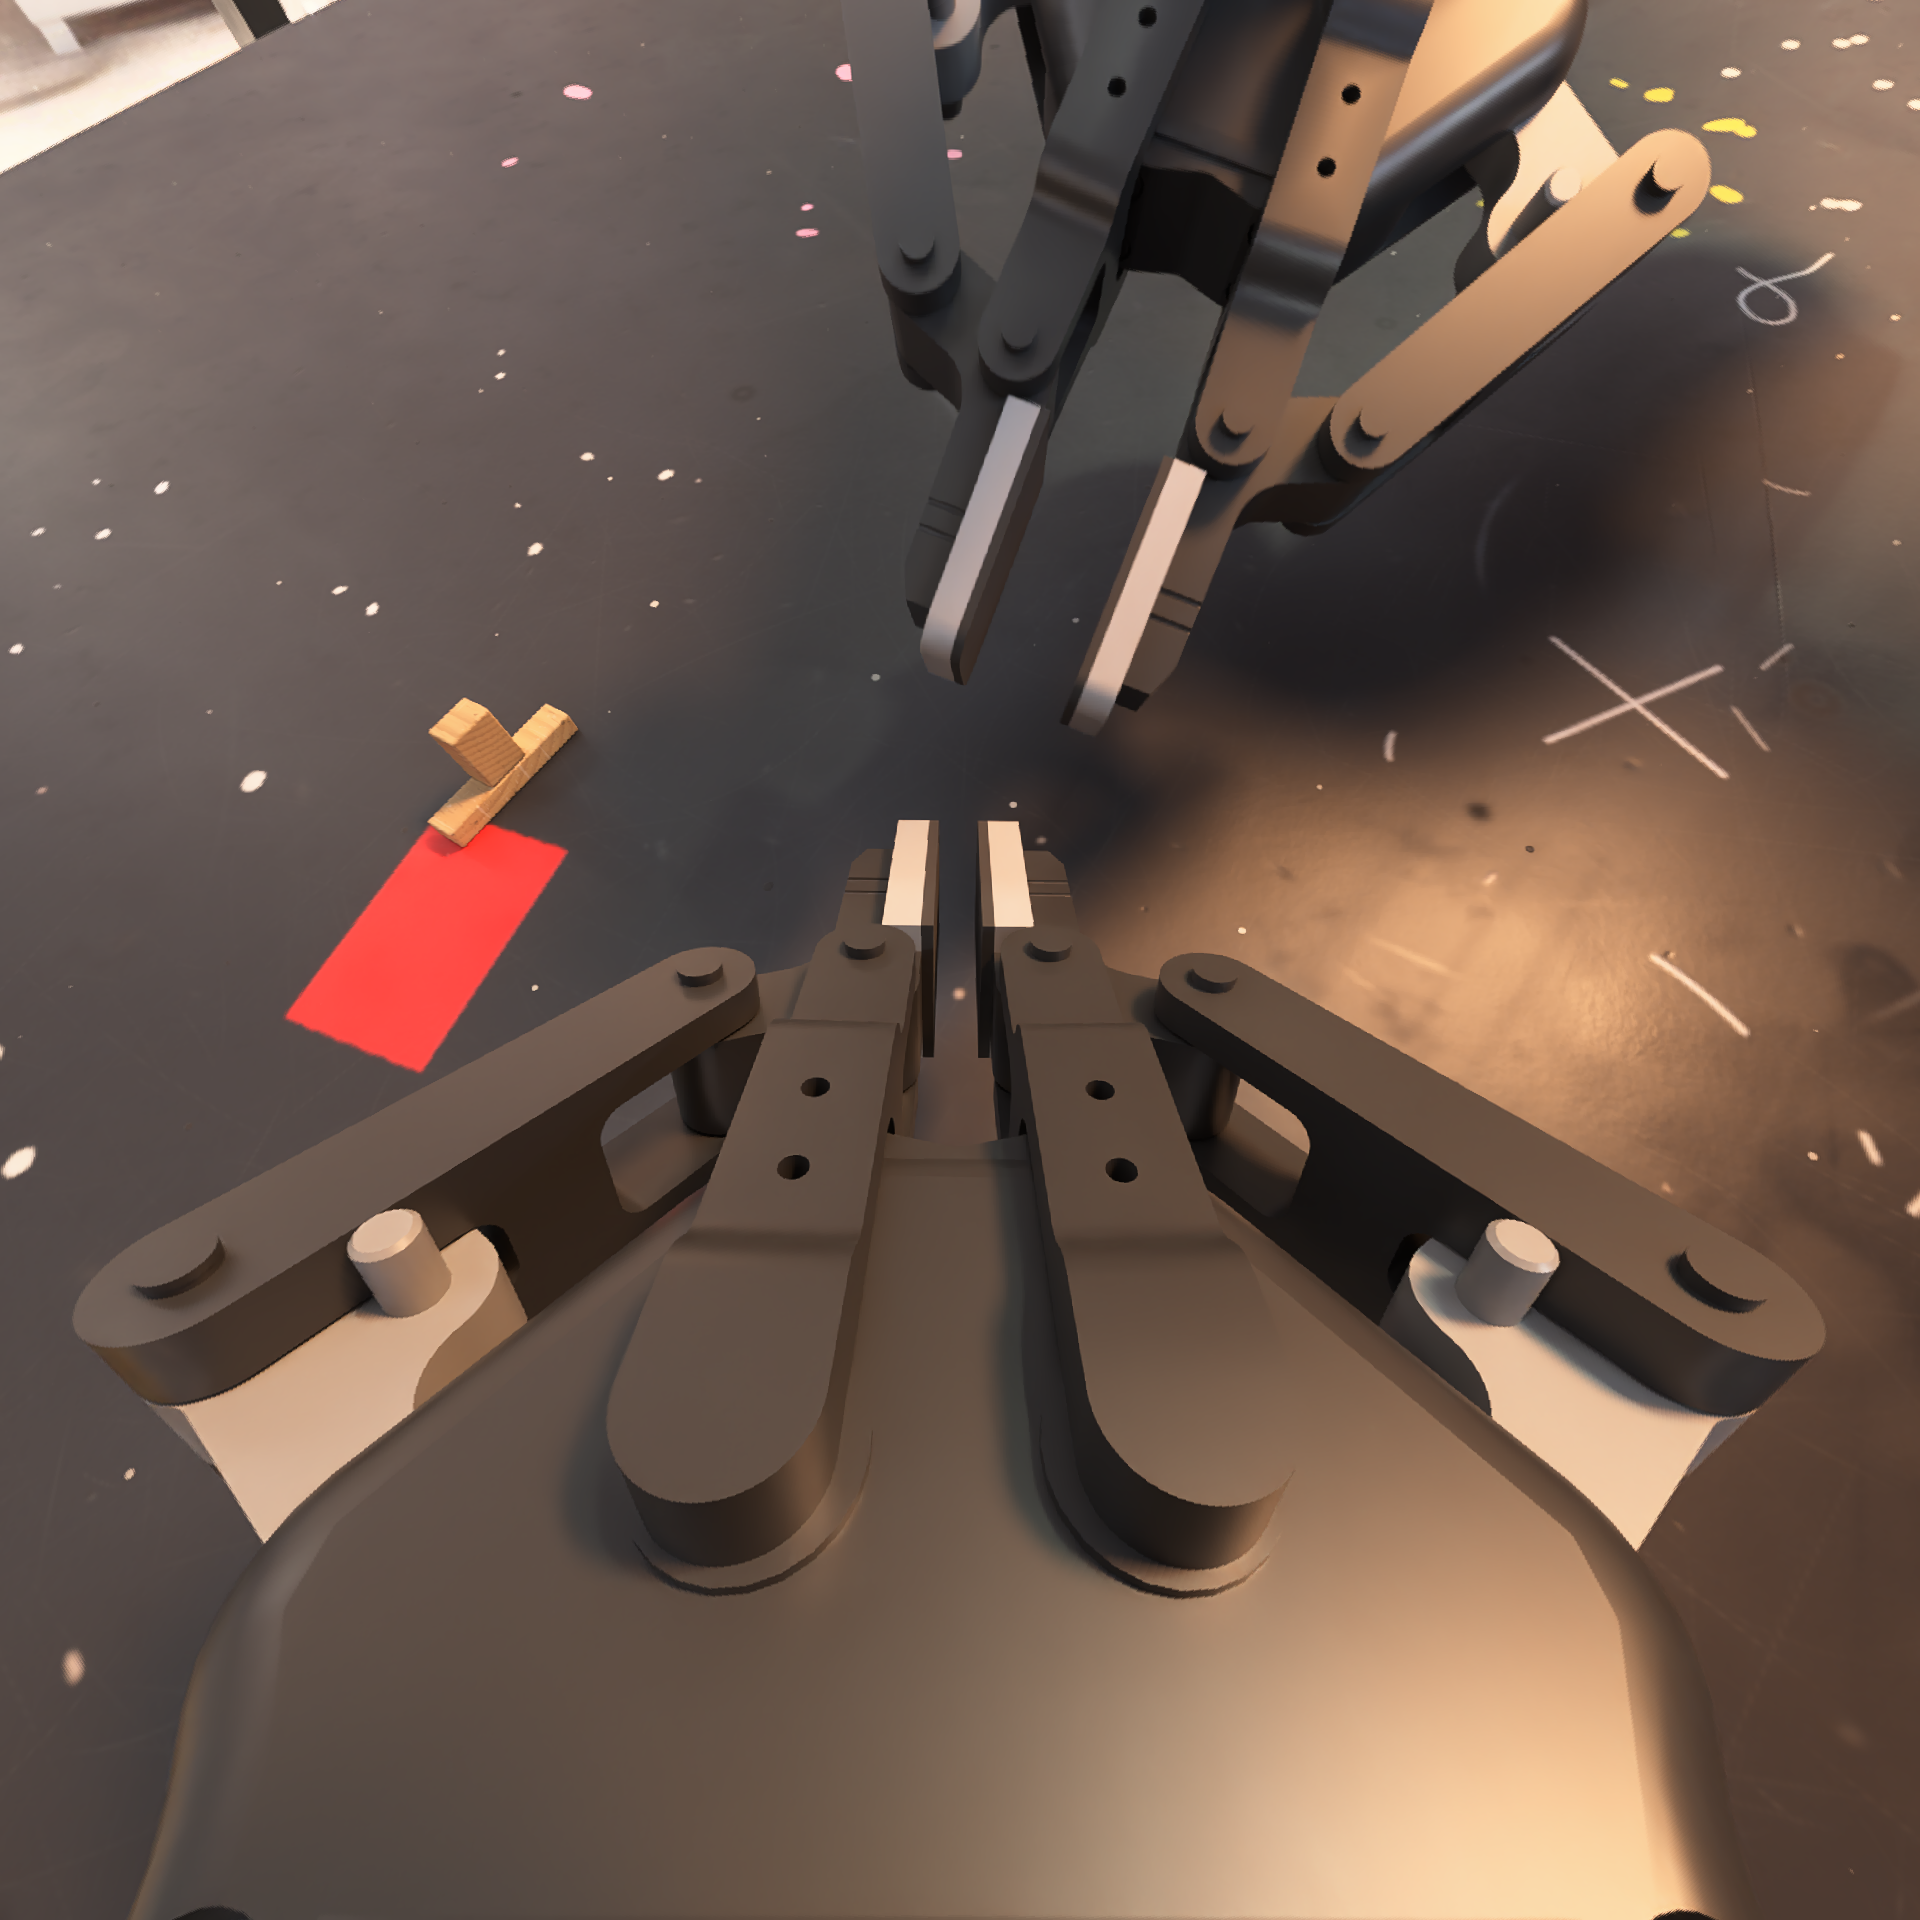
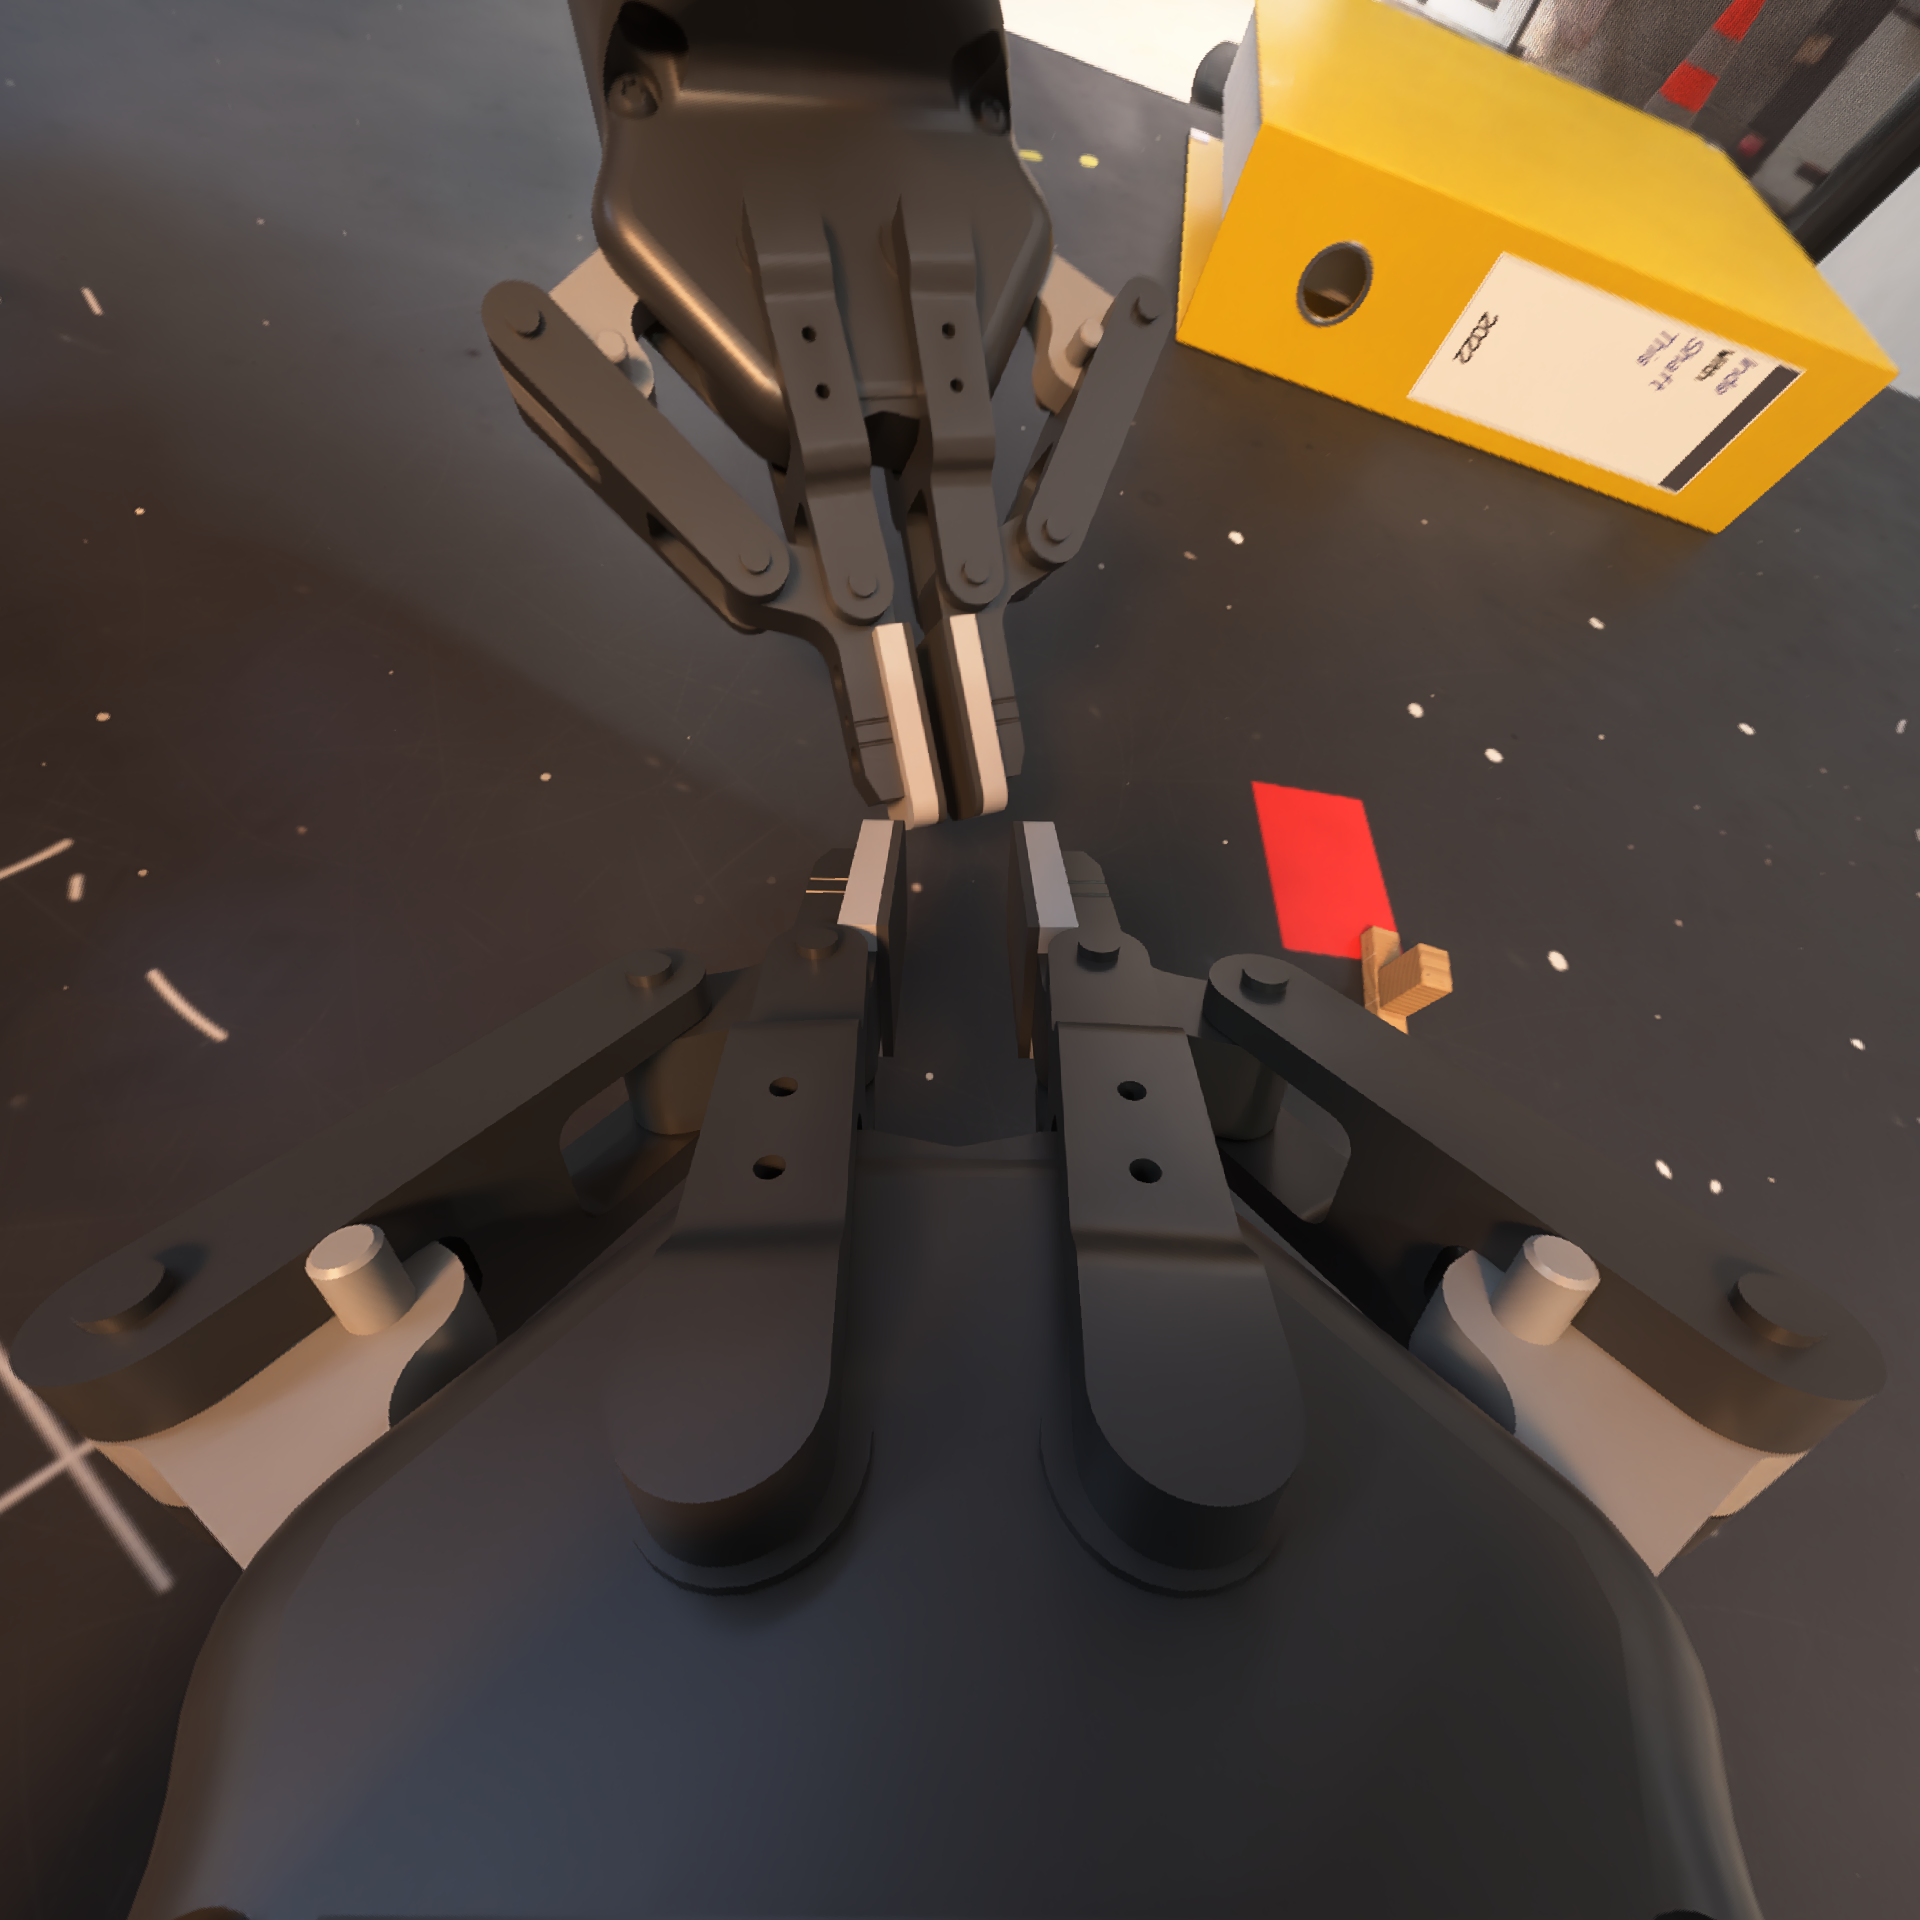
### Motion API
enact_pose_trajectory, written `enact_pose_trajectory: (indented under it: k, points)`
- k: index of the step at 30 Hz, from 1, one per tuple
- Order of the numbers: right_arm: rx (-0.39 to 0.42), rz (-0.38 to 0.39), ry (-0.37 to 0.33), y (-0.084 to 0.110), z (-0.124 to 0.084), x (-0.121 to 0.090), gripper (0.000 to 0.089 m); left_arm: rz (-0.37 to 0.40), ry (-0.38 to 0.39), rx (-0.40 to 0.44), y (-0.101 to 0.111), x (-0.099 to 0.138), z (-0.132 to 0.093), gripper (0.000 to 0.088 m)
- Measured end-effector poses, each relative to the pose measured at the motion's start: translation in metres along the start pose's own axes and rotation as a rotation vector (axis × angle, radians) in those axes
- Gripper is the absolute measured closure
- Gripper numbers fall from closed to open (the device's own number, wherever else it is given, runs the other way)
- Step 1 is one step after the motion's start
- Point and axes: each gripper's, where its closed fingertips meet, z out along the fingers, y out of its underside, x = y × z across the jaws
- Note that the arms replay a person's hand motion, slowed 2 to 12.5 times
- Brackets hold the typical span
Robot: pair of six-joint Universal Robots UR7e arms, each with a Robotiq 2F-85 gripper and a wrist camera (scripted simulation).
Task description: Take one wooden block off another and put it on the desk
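My left gripper (image 1: 958,873) hangs above the tabletop (image 1: 312,468) with its pads nearly pressed together, a narrow slit between them and nothing pinched. My right gripper (image 2: 954,875) faces it tip to tip, its pads (image 2: 871,875) spread a little wider and likewise empty.

Landmark: the red rectangle (image 1: 426,951) lying flat on the tabletop. The two wooden blocks sit at one short end of it. The lower block (image 1: 509,781) is a flat bar whose end just overlaps the rectangle's edge. The upper block (image 1: 478,740) rests crosswise on the bar, tilted. Both grippers are well apart from the rectangle and the blocks. A yellow binder (image 2: 1507,312) lies beyond the rectangle's opposite short end in the right wrist view.
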Motion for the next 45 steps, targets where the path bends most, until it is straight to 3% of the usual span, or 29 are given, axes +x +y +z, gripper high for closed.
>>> enact_pose_trajectory:
  k: [6,25,45]
  points:
    - [0.009,-0.015,0.017,-0.002,-0.001,0.001,0.0744,0.0,0.004,-0.007,0.001,0.001,0.001,0.082]
    - [-0.097,-0.162,0.084,0.006,0.01,0.002,0.0837,0.007,0.005,-0.043,0.005,0.002,0.003,0.082]
    - [-0.098,-0.326,0.176,-0.005,0.009,0.004,0.0837,0.001,-0.013,-0.081,0.008,-0.001,-0.001,0.0821]
